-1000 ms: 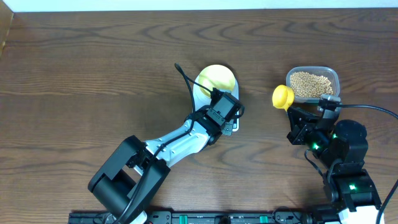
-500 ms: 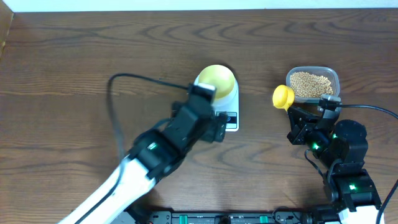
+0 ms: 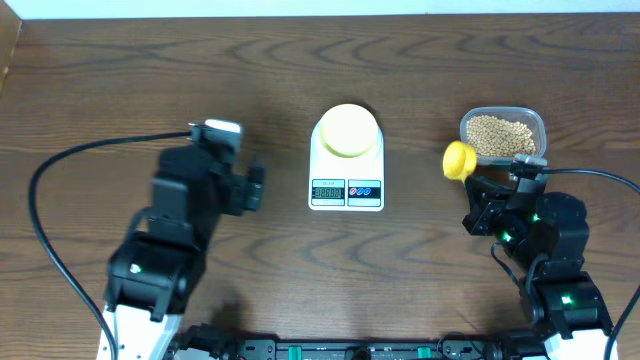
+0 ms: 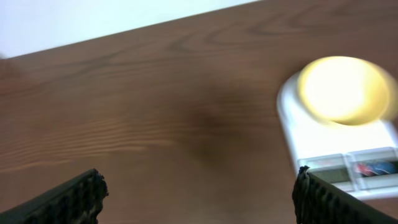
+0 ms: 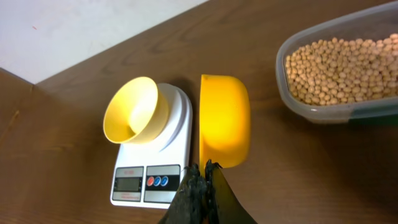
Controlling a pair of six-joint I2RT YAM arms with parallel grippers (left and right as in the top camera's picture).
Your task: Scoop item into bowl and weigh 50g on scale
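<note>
No beans (image 3: 500,135) lie yet in the bowl (image 3: 347,131) atop the scale (image 3: 346,185), all sitting in the tub (image 3: 540,122) at 3 o'clock; the right tool (image 5: 202,174) pinches the empty scoop (image 3: 458,159), and the left tool (image 3: 252,186) gapes wide, holding nothing.

Overhead straight down, both wrist views share scale (image 3: 346,172)

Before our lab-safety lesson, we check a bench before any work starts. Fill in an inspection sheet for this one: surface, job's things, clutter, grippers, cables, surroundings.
Surface: dark wooden table, no spills seen.
Job's things: empty bowl sits on the scale; beans fill a clear tub.
Clutter: nothing seen.
Grippers: left gripper open, empty; right gripper shut on a yellow scoop.
Cables: black cable loops out from the left arm; second cable runs off to the right.
Surroundings: pale strip beyond the table's far edge.
</note>
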